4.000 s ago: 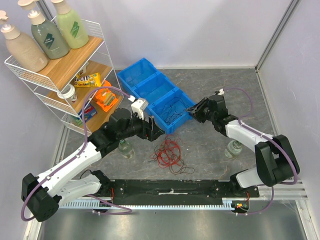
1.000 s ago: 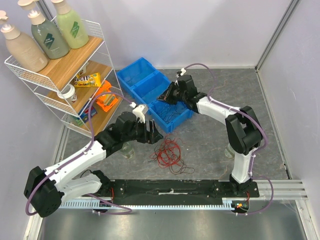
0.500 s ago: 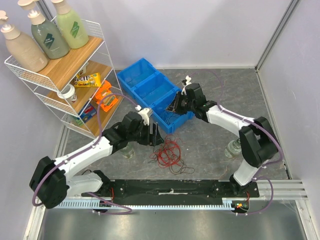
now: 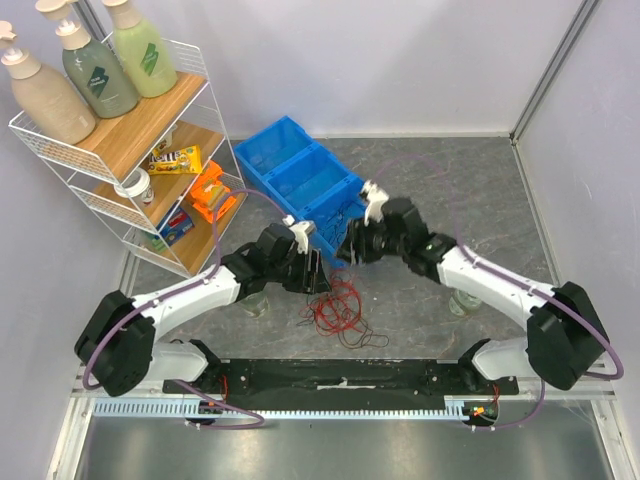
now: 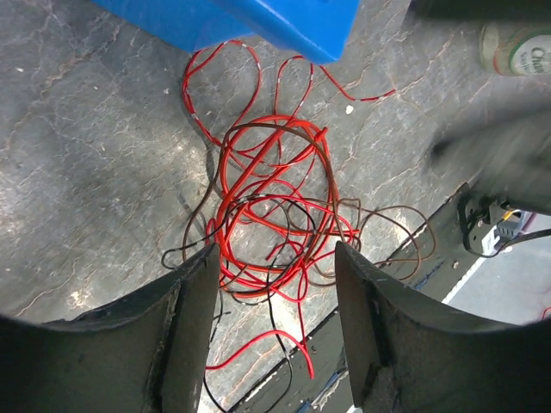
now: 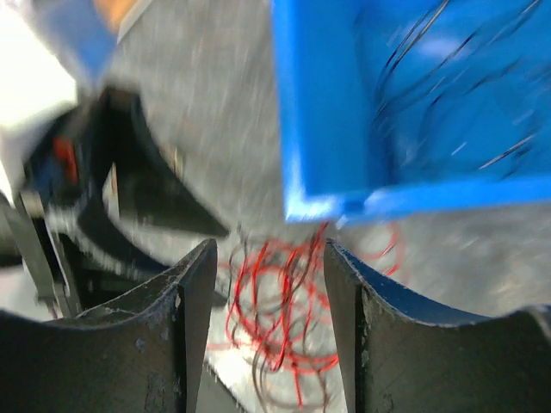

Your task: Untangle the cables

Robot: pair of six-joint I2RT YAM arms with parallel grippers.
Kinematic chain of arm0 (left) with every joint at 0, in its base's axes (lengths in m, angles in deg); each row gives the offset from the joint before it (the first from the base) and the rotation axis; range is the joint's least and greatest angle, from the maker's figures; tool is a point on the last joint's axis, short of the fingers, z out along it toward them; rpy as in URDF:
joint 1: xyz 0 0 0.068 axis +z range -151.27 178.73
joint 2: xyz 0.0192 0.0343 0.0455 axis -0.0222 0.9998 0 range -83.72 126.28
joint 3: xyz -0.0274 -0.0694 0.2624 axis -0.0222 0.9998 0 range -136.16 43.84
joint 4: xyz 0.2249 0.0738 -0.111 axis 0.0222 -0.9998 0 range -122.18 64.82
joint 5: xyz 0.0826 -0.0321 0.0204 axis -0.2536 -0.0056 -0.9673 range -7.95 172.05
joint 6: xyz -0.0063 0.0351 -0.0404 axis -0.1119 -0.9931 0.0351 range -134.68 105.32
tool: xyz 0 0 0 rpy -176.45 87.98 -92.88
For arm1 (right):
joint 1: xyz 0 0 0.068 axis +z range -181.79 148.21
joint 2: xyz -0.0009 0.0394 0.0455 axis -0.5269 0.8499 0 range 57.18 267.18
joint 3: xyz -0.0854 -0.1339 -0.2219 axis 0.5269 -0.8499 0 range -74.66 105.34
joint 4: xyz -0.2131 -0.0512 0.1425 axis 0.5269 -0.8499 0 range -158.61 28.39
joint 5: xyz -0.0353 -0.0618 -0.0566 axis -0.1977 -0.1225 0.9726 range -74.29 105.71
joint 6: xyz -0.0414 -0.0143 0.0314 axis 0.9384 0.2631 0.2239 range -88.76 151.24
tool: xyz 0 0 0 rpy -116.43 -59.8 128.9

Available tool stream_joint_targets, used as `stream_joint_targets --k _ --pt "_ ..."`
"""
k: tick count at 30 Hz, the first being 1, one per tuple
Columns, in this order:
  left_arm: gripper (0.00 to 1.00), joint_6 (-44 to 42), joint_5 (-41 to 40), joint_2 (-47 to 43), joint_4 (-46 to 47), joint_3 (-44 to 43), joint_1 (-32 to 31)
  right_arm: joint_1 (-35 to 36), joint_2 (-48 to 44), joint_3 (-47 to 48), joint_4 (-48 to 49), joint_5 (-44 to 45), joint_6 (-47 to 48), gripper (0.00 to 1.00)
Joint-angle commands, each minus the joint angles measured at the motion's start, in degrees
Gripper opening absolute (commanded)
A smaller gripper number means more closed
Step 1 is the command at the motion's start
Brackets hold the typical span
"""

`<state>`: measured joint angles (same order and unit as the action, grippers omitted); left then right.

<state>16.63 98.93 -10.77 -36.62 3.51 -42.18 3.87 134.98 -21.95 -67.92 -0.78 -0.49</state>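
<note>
The cables (image 4: 338, 308) are a loose tangle of thin red and black wires lying on the grey floor just in front of the blue bin (image 4: 268, 135). My left gripper (image 4: 318, 272) hovers at the tangle's far left edge. In the left wrist view it is open (image 5: 275, 254) with the cables (image 5: 275, 198) below and ahead, untouched. My right gripper (image 4: 345, 248) hangs over the bin's near corner. It is open (image 6: 269, 249) and the cables (image 6: 284, 297) show blurred between its fingers, further down. Thin black wires (image 6: 448, 77) lie inside the bin's nearest compartment.
The bin's wall (image 6: 314, 112) stands close to both grippers. A wire shelf (image 4: 120, 140) with bottles and packets is at the left. Small jars (image 4: 252, 298) (image 4: 462, 298) stand either side of the tangle. A black rail (image 4: 340, 375) runs along the near edge.
My right arm swung from the bin's right corner back to its near corner and its jaws opened. My left gripper moved down, closer to the tangle, its jaws narrowing a little.
</note>
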Motion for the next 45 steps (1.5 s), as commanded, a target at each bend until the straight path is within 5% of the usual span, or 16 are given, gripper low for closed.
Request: stream_joint_targets --k 1,7,14,19,25,31,37,45 --pt "0.61 1.3 2.8 3.4 3.9 -0.8 -0.9 6.9 -1.9 -10.5 9.1 -4.8 -0.5 0.60" --pt "0.52 1.6 4.5 4.9 4.5 0.3 -2.9 10.1 -3.1 -21.5 23.3 -7.1 -5.9 0.58" --pt "0.49 2.2 4.6 4.8 4.8 1.4 -4.8 10.9 -1.1 -26.3 27.5 -7.6 -5.6 0.54" --pt "0.36 1.9 3.6 6.0 4.1 0.7 -5.9 10.9 -1.8 -27.1 22.8 -0.5 -6.1 0.23" --pt "0.02 -2.4 -0.9 3.9 -3.5 -5.3 -6.0 10.9 -6.6 -28.6 16.9 7.4 -7.0 0.06" --pt "0.02 -8.0 -3.7 -8.9 -6.8 -14.4 -6.1 10.9 -5.9 -28.3 12.5 14.5 -9.0 0.00" --pt "0.02 -11.2 -1.2 -24.1 5.7 -20.6 -6.1 10.7 -2.5 -24.9 4.4 24.8 -13.3 0.00" --pt "0.02 -14.4 -0.9 -26.4 7.8 -34.7 -6.1 8.7 -7.4 -23.6 -3.7 33.6 -16.2 0.00"
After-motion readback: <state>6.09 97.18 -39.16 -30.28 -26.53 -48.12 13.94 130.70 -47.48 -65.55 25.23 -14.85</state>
